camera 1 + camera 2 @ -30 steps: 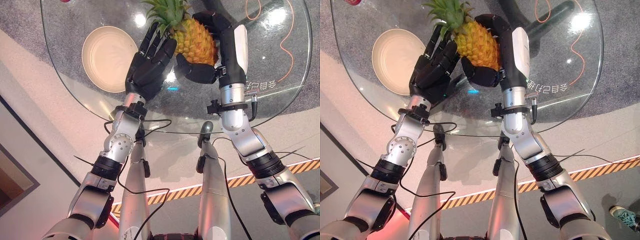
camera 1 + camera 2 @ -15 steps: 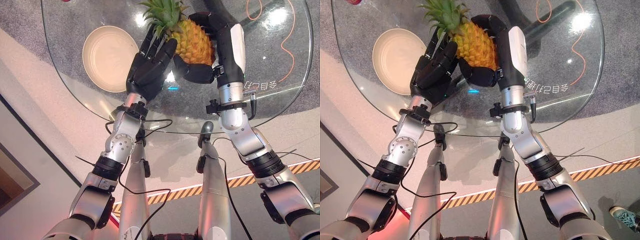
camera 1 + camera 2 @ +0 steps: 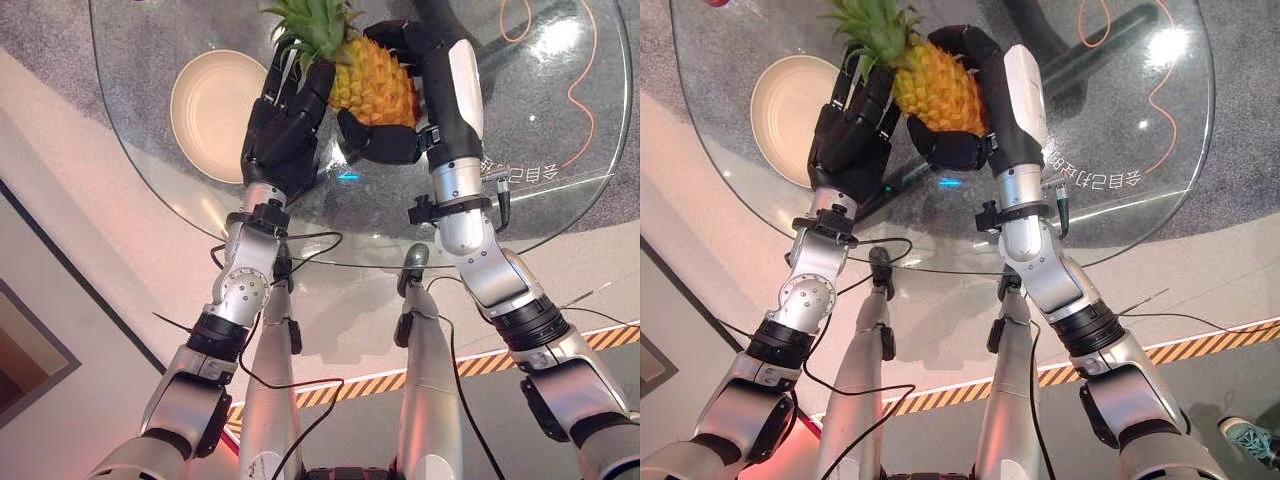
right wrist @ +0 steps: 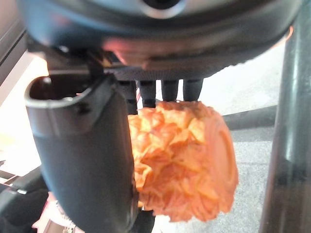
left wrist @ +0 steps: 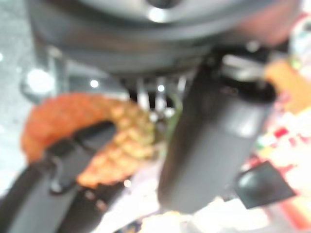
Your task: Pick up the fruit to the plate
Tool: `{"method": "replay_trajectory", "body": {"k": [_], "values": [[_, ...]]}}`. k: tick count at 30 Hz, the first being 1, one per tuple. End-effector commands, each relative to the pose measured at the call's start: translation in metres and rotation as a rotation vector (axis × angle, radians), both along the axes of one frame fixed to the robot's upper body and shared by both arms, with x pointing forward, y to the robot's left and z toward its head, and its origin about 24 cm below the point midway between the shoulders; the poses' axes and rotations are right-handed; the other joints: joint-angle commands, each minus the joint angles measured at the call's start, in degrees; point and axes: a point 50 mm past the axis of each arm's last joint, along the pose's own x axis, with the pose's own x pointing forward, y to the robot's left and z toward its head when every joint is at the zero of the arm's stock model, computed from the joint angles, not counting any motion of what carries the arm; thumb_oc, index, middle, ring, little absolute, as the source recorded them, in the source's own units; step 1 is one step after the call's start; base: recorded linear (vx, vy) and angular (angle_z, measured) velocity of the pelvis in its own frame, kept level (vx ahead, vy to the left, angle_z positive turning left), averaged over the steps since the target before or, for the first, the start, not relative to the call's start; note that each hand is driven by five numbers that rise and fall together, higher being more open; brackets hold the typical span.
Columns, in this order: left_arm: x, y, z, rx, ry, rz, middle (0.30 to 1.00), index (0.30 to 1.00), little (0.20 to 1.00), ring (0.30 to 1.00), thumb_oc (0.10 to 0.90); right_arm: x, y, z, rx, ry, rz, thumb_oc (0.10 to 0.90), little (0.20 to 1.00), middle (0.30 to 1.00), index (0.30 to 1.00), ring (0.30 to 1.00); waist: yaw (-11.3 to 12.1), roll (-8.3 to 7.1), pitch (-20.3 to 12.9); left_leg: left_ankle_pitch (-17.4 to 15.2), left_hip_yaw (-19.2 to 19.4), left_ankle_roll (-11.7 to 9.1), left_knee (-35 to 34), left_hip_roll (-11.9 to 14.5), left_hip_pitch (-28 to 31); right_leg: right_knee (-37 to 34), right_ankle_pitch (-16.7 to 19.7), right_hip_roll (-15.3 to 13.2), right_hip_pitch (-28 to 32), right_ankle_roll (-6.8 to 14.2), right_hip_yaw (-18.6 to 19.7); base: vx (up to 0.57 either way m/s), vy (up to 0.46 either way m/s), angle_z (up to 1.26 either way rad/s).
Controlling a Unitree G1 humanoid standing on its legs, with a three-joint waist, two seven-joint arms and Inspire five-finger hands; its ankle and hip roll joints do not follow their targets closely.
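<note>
You are looking down from the robot's head at a round clear glass table (image 3: 560, 215) with speckled grey floor visible through it. A yellow-orange pineapple with a green leafy crown (image 3: 372, 88) sits between the two dark hands, near the far middle of the tabletop. Your right hand (image 3: 400, 105) is clamped on it: the fingers curl over the fruit's far side and the thumb presses its near side, and the right wrist view confirms the orange body (image 4: 187, 160) caught between thumb and fingers. Your left hand (image 3: 283, 125) stands upright just beside the crown, fingers fairly straight and reaching up among the green leaves; it seems to brace the fruit rather than grip it, though the left wrist view is too blurred to be sure. From above you cannot tell whether the pineapple rests on the glass or is raised off it. A round cream-coloured empty plate (image 3: 205, 110) lies on the table to the left of the left hand, close by, apart from the fruit. A thin orange cable (image 3: 583, 75) loops across the table's far right
</note>
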Motion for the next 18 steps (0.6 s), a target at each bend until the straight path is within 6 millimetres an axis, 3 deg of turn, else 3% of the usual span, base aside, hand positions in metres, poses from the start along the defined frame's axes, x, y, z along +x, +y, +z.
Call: {"method": "replay_trajectory", "body": {"k": [1, 18], "values": [[-0.033, -0.002, 0.070, -0.087, -0.375, -0.031, 0.900, 0.900, 0.900, 0.900, 0.800, -0.043, 0.024, 0.051, -0.049, -0.307, 0.174, 0.100, 0.200, 0.300, 0.300, 0.300, -0.87, 0.09, -1.09, -3.75, -1.32, 1.46, 3.95, -2.50, -0.98, -5.85, 3.40, 1.59, 2.90, -0.09, -3.07, 0.00, 0.000, 0.00], [-0.032, 0.008, 0.071, -0.093, -0.357, 0.036, 0.900, 0.900, 0.900, 0.900, 0.800, -0.045, 0.023, 0.053, -0.189, -0.330, 0.180, 0.100, 0.200, 0.300, 0.300, 0.300, -0.82, -0.19, -1.09, -3.34, -1.67, 1.43, 4.19, -2.56, -1.92, -5.72, 3.76, 1.60, 2.06, 0.05, -3.21, 0.00, 0.000, 0.00]]}}
